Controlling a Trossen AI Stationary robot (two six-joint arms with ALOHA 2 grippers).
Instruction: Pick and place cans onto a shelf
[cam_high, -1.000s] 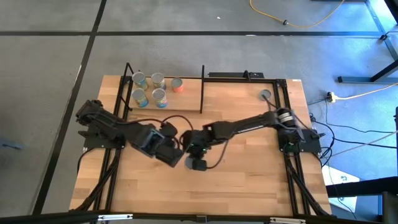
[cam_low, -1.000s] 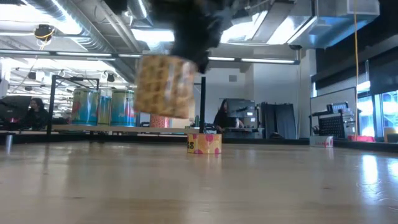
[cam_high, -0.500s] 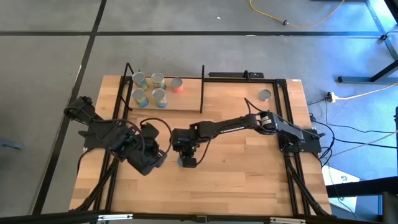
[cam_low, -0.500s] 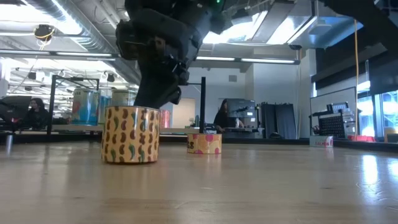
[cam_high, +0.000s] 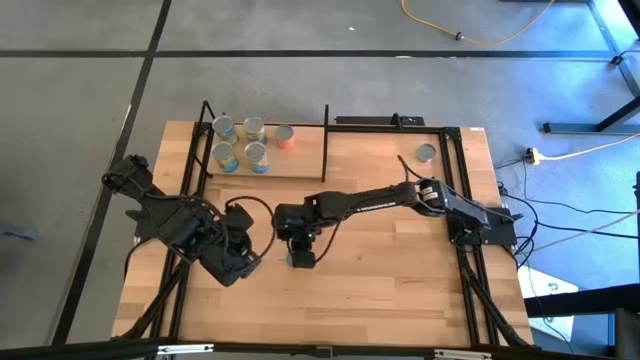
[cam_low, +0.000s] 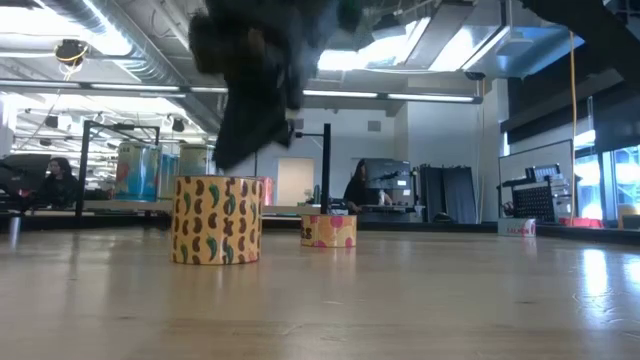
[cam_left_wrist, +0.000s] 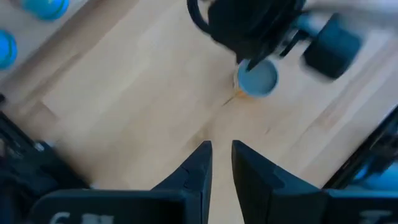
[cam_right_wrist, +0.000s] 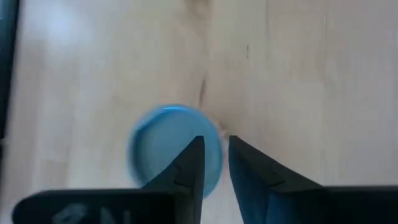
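Cans on the shelf (cam_high: 300, 165) are counted at five, grouped at its far left end. Where is the one being worked on?

It is seen standing upright on the table (cam_high: 400, 270) near the middle, well short of the shelf: the bean-patterned can (cam_low: 216, 220), blue-lidded from above.

Is it held?

No grip is seen. The right gripper (cam_high: 297, 243) is poised directly over it, fingers parted only a little with nothing between them, and the lid is seen just below the tips. It looks like a staging spot, within easier reach of the other arm.

And the left gripper (cam_high: 232, 262)?

It is parked to the can's left, pointed at the can, with a narrow gap between its fingers and nothing in them, probably to take over for the shelf. One more can (cam_high: 427, 153) is left at the far right.
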